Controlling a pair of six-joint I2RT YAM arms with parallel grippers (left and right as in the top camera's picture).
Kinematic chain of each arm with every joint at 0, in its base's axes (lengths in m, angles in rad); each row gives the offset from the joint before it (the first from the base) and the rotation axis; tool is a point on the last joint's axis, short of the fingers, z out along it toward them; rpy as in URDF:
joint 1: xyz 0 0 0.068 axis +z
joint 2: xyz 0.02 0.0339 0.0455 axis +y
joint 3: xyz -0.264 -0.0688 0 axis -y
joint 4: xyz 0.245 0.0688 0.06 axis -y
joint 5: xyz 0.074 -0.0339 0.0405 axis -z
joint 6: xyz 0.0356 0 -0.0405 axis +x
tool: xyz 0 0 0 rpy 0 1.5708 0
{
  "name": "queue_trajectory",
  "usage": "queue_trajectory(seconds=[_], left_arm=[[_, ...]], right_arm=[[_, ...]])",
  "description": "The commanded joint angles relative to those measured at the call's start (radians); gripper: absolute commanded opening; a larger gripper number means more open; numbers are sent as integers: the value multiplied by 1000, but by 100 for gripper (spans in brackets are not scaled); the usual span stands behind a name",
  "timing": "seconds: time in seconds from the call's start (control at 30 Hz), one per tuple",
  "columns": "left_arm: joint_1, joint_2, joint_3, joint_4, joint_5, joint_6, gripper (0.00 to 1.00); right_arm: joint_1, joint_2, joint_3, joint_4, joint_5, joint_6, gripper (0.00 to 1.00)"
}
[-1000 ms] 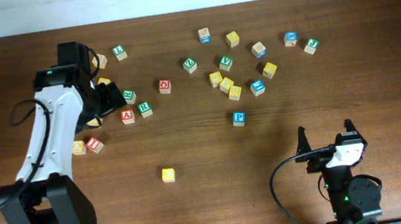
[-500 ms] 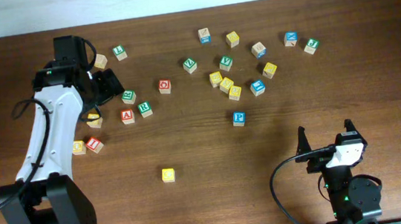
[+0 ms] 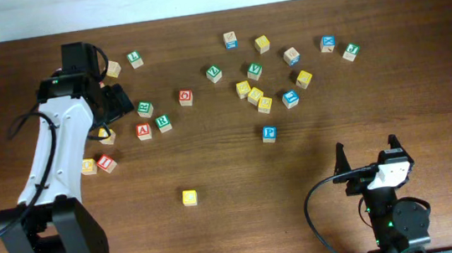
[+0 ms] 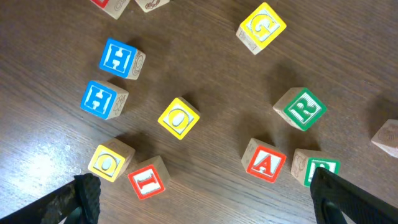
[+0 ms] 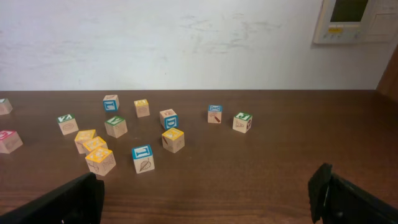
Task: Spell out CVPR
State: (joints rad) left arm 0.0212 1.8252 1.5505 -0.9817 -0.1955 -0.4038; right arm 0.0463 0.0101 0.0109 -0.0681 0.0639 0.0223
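1. Over on the table's left side, my left pincer hangs spread wide and empty. The green R cube lies ahead, toward my right finger, turned cornerwise.
2. Right pincer, also spread, is well apart, so left's nearer.
3. Count: two blue H cubes, two yellow O cubes, one red A cube.
4. Blue P cube sits mid-table.
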Motion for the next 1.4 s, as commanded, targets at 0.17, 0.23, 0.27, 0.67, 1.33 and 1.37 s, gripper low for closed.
queue_trajectory(seconds=[0.17, 0.23, 0.27, 0.67, 1.33, 1.37], left_arm=[[105, -5, 0, -8, -11, 5, 99], [106, -5, -9, -6, -11, 5, 99], [106, -5, -18, -3, -11, 5, 99], [106, -5, -32, 5, -11, 5, 99], [-95, -5, -32, 66, 232, 172, 99], [-98, -5, -32, 65, 232, 159, 99]], right_arm=[[-8, -6, -5, -8, 11, 0, 98], [-8, -6, -5, -8, 11, 0, 98], [-8, -6, -5, -8, 11, 0, 98], [-8, -6, -5, -8, 11, 0, 98], [-8, -6, -5, -8, 11, 0, 98], [-8, -6, -5, -8, 11, 0, 98]])
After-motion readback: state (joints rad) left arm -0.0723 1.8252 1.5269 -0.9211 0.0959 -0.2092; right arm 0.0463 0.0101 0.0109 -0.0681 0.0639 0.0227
